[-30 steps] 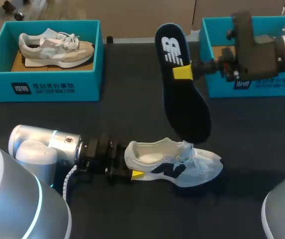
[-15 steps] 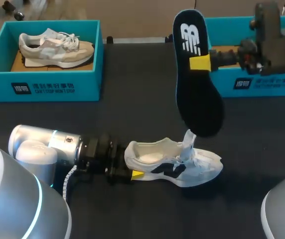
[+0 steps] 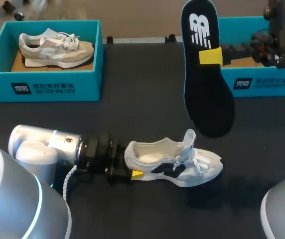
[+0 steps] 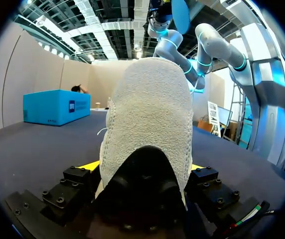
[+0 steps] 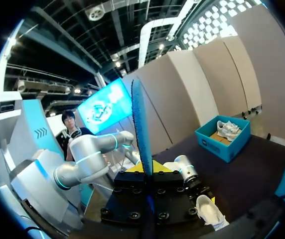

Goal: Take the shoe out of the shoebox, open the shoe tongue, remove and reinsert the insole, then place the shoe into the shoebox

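Nearest you, your left arm lay low along the black table (image 3: pixel 132 114), and its left gripper (image 3: pixel 132 174) was clenched on the heel of the white shoe (image 3: pixel 175 163). In the left wrist view the heel (image 4: pixel 150 114) filled the space between the 2 fingers of that gripper (image 4: pixel 145 172), with a yellow tip pressed against each side. The shoe rested on its sole, toe pointing away from the gripper towards your right, and its tongue stood up above the loosened laces. Beyond and above the toe hung the dark insole (image 3: pixel 206 74), clear of the shoe and of the table, its toe end lowest and its printed heel end highest. Your right gripper (image 3: pixel 211 56) grasped it near the heel end, 1 yellow tip flat on the printed face. From the right wrist view the insole (image 5: pixel 140 134) stood edge-on between that gripper's (image 5: pixel 147 172) fingers. Held there, the insole covered the near corner of the right shoebox (image 3: pixel 262 82) at the far right edge. At the far left, well apart from both arms, sat the left shoebox (image 3: pixel 48 87) with a beige shoe (image 3: pixel 55 47) lying in it.
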